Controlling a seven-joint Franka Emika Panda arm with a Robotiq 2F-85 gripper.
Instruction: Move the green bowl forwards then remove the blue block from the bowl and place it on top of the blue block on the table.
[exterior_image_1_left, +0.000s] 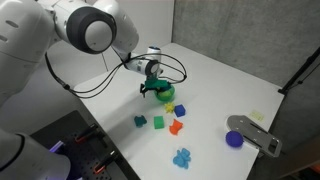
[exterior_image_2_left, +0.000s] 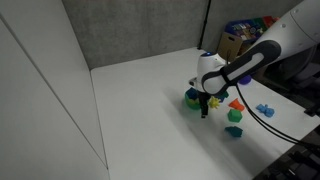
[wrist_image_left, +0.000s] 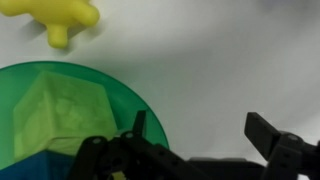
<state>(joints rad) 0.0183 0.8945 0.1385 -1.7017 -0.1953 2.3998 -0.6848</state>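
Note:
The green bowl (wrist_image_left: 60, 110) fills the lower left of the wrist view. It holds a pale green block (wrist_image_left: 65, 105) and a blue block (wrist_image_left: 35, 165) partly in front of it. My gripper (wrist_image_left: 200, 128) is open and straddles the bowl's rim, with one finger over the bowl and the other over bare table. In both exterior views the gripper (exterior_image_1_left: 150, 88) (exterior_image_2_left: 205, 100) is down at the bowl (exterior_image_1_left: 165, 94) (exterior_image_2_left: 190, 98). A dark blue block (exterior_image_1_left: 140, 121) lies on the table nearby.
A yellow toy (wrist_image_left: 60, 15) (exterior_image_1_left: 182, 109) lies just beyond the bowl. A green block (exterior_image_1_left: 158, 122), an orange block (exterior_image_1_left: 176, 127), a light blue toy (exterior_image_1_left: 181, 157), a purple ball (exterior_image_1_left: 234, 139) and a grey object (exterior_image_1_left: 255, 130) lie on the white table. A box of items (exterior_image_2_left: 240, 40) stands behind.

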